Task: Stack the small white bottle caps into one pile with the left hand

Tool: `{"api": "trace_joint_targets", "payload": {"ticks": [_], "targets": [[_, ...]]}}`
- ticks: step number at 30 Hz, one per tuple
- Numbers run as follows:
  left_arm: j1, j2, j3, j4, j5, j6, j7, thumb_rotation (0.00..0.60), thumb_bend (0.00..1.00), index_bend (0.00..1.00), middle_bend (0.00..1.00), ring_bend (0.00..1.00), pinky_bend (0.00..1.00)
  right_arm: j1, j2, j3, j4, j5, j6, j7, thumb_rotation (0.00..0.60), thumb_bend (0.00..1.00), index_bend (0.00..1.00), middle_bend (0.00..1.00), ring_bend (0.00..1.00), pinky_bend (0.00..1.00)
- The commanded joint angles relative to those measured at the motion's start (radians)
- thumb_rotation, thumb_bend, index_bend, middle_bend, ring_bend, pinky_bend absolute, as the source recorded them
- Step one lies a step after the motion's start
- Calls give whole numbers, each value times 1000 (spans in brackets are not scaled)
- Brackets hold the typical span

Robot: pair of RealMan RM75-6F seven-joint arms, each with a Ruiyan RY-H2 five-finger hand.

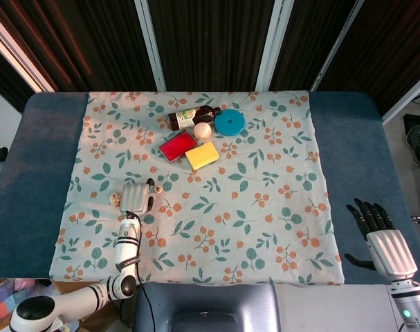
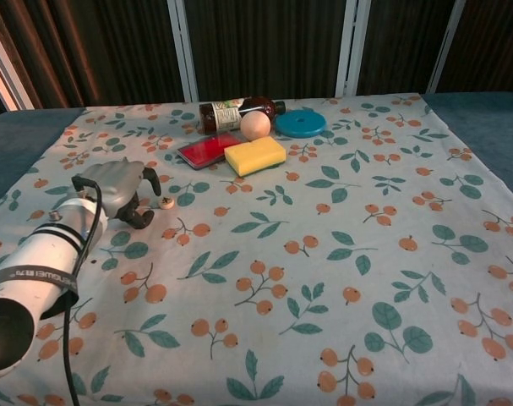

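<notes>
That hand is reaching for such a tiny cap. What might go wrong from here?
The loose cap is very small beside the left hand, so the fingers may knock it away instead of pinching it. The stacked caps stand just left of the hand in the head view; the forearm might brush and topple them. The cloth is soft, so dragging fingers could wrinkle it and shift the caps.

So there's a little stack of white caps (image 1: 113,200) standing upright on the floral cloth toward the left edge. One more cap (image 2: 166,202) lies flat by itself a bit to the right, closer to the middle, well apart from the stack.
</notes>
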Motion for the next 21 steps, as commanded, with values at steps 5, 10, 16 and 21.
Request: {"api": "trace_joint_targets", "payload": {"ticks": [5,10,16,21], "targets": [[-24,-41,-28,71,9,-40,-48,600,447,363,1000,1000,1000,0,2,0,-1,-1,0,4,600,48,0,0,0,0],[-32,-42,-41,69,19,-46,-62,600,447,364,1000,1000,1000,0,3,0,-1,-1,3,8,600,48,0,0,0,0],[-40,-47,-52,76,21,-52,-59,600,446,378,1000,1000,1000,-2,6,0,-1,-3,7,14,600,48,0,0,0,0],[-39,-49,-55,86,17,-62,-55,600,447,394,1000,1000,1000,-3,8,1,0,-1,10,19,600,48,0,0,0,0]]}}
